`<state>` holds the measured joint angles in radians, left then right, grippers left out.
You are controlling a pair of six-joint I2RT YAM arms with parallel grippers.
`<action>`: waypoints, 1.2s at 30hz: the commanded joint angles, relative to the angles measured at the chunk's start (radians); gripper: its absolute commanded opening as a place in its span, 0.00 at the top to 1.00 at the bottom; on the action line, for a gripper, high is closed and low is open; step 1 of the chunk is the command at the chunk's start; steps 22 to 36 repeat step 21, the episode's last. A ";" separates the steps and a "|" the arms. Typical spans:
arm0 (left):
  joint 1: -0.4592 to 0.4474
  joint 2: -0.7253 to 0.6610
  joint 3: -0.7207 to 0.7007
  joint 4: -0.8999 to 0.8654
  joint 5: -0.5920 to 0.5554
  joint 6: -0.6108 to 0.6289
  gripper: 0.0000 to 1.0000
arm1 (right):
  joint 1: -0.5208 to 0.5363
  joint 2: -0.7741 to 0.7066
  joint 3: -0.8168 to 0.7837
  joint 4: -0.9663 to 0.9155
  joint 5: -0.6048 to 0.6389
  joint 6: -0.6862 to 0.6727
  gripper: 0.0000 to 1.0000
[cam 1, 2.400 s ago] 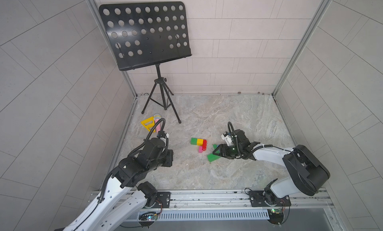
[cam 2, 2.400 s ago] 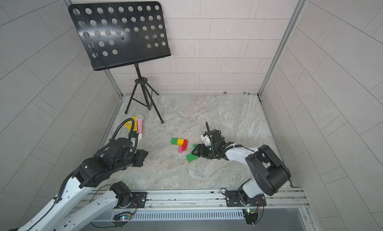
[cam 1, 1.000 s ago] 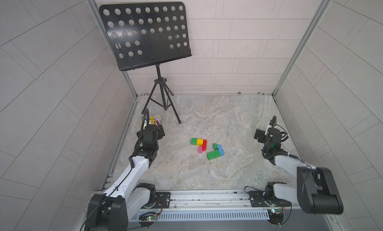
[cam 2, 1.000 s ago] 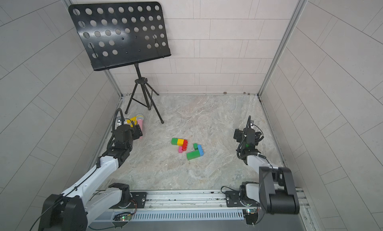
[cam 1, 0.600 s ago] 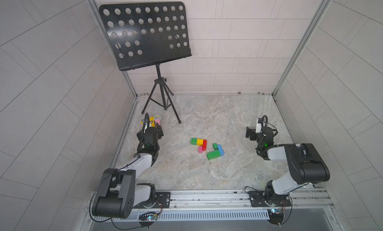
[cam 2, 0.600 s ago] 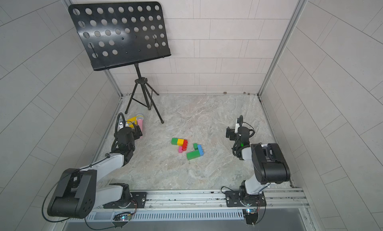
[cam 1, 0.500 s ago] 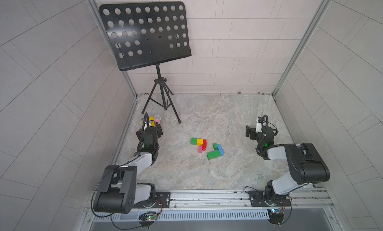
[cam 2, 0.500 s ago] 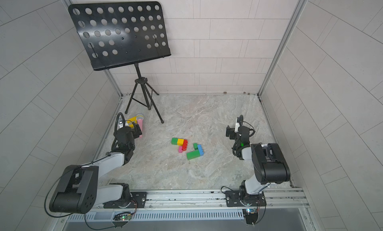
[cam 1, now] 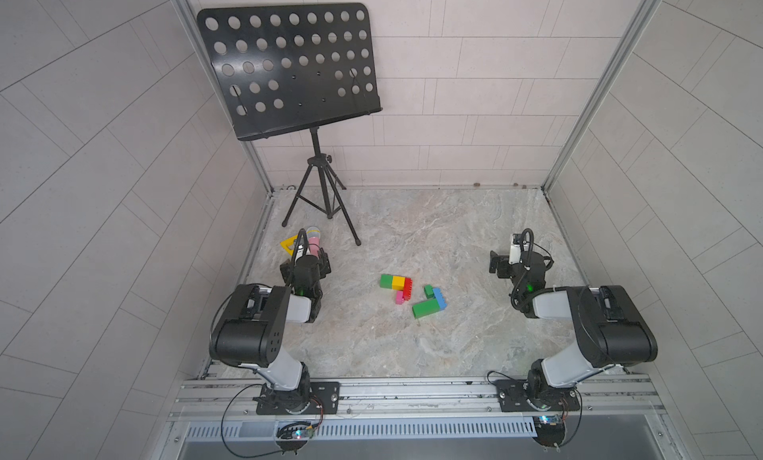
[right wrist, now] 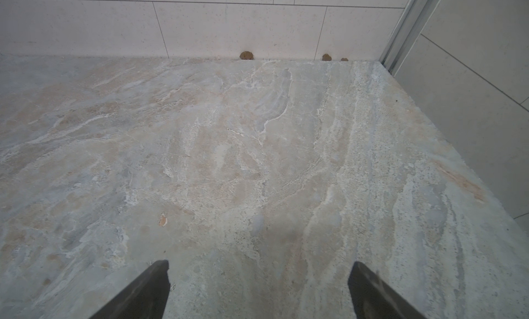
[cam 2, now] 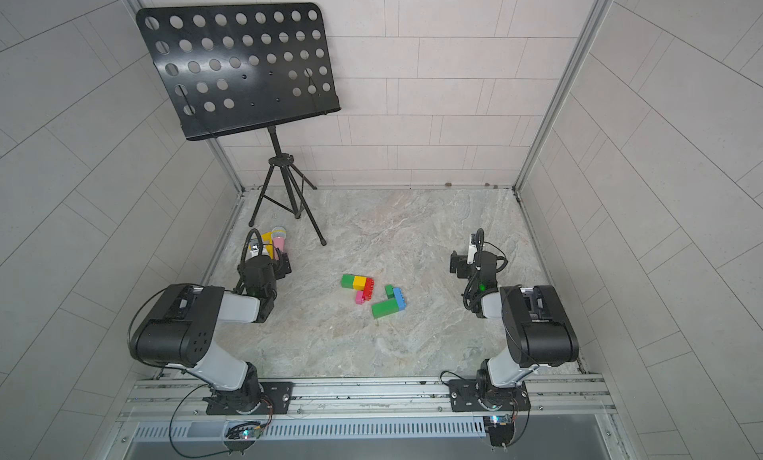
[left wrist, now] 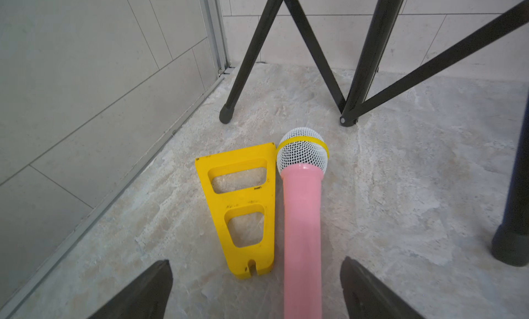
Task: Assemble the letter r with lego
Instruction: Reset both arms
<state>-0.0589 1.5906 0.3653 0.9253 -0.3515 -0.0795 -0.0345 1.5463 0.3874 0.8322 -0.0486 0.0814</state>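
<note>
Both arms have pulled back from the middle of the surface (cam 1: pixel 417 230). The left gripper (left wrist: pixel 256 289) sits near the left edge, jaws wide astride the pink microphone (left wrist: pixel 302 217) beside the yellow triangle (left wrist: pixel 243 205). The right gripper (right wrist: pixel 259 289) is wide and empty near the right edge. This probably leaves the lego (cam 1: pixel 408 290) clear. It lies mid-surface: one yellow, one red, one pink, one blue, and green in three spots.

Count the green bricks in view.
3: a green brick beside the yellow brick, a small green beside the blue brick, and a long green nearer the robot, possibly two joined.
</note>
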 commanded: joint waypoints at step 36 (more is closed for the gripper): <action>-0.085 0.010 0.001 0.090 -0.143 0.083 0.00 | 0.002 -0.014 0.011 -0.006 -0.010 -0.019 0.00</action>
